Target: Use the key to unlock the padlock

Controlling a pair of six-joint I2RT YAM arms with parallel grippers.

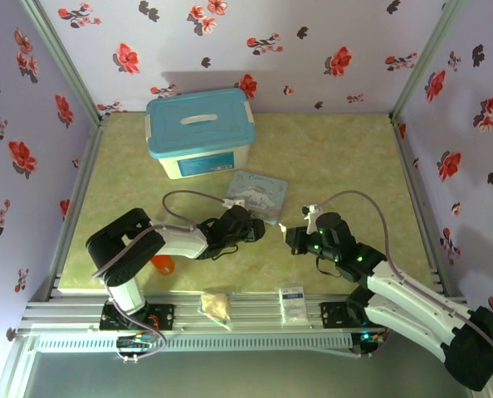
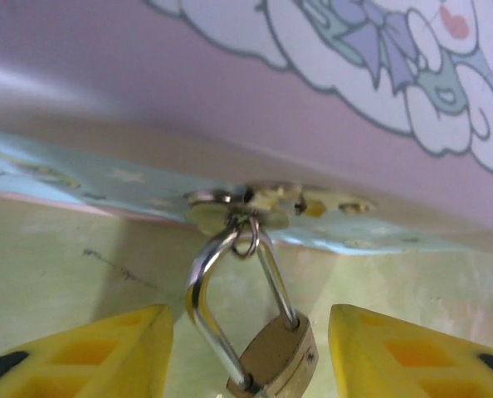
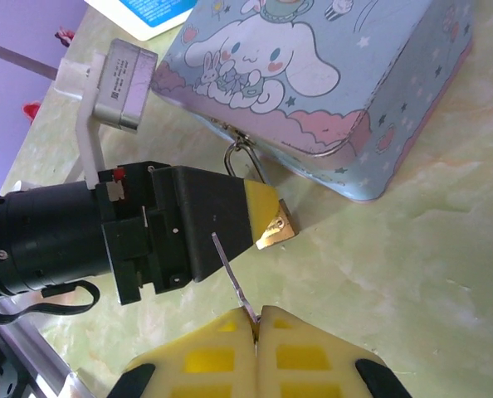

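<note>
The tiny brass padlock (image 2: 275, 356) hangs by its silvery shackle (image 2: 203, 303) from the latch of the pale blue cartoon tin (image 2: 354, 66). My left gripper (image 2: 251, 332) is open, with a gap between each yellow finger and the lock body. In the right wrist view the padlock (image 3: 277, 225) peeks out beside the left gripper's yellow fingertip (image 3: 261, 206), below the tin (image 3: 329, 75). My right gripper (image 3: 256, 319) is shut on the thin silvery key (image 3: 230, 267), whose blade points up-left, short of the lock. From above, the left gripper (image 1: 261, 225) and right gripper (image 1: 286, 236) meet before the tin (image 1: 259, 192).
A white box with a teal lid (image 1: 198, 133) stands at the back. An orange-red cup (image 1: 162, 264) lies by the left arm. A tan packet (image 1: 217, 305) and a white sachet (image 1: 293, 300) rest on the front rail. Flowered walls close in three sides.
</note>
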